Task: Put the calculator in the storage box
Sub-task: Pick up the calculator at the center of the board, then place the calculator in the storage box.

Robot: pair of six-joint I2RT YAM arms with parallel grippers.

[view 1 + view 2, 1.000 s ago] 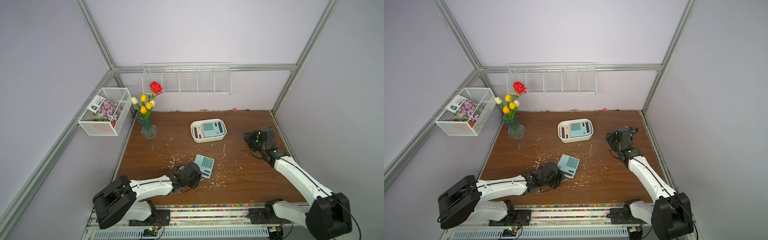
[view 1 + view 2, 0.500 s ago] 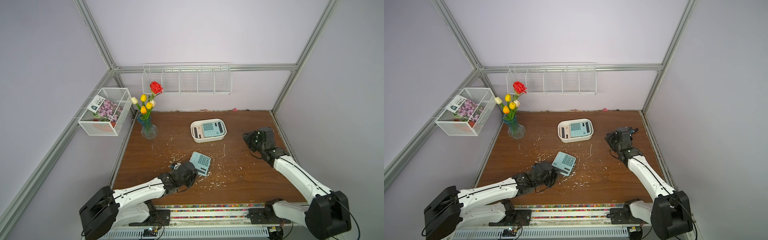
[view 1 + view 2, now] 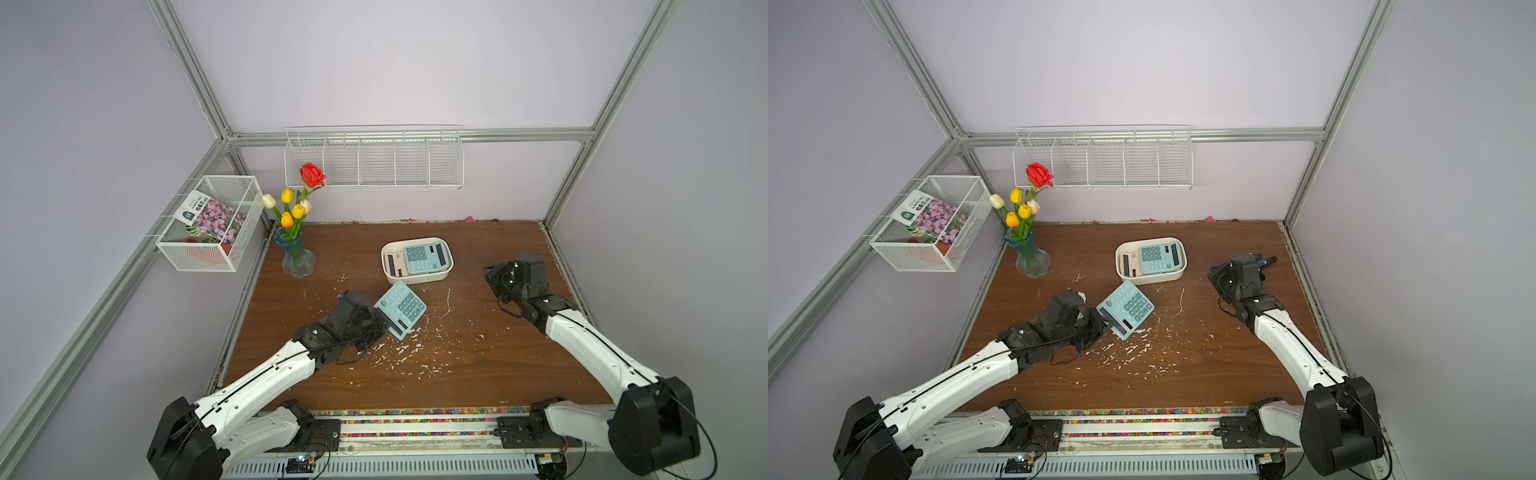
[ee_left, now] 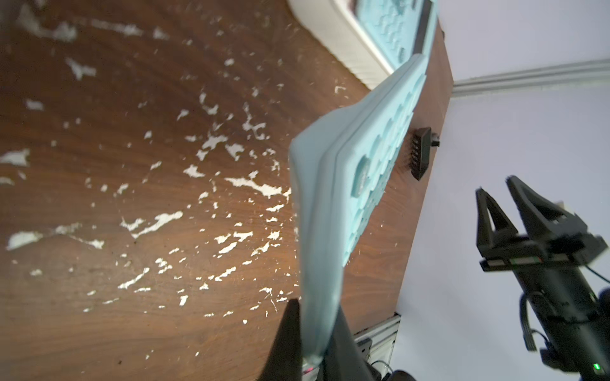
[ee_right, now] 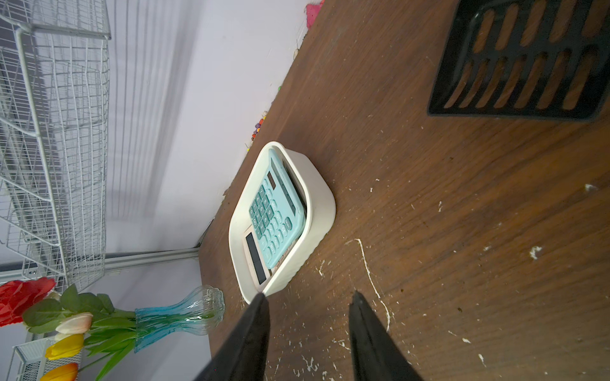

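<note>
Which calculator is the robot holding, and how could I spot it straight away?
On the brown table, find the white box towards the back. Just in front of it, a teal calculator sits tilted, one edge clamped in the left gripper. A teal twin and a pinkish calculator lie inside the box; only this one is outside it and gripped.

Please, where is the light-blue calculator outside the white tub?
Mid-table in both top views, the light-blue calculator is tilted in the left gripper, beside the white plastic storage box.
</note>
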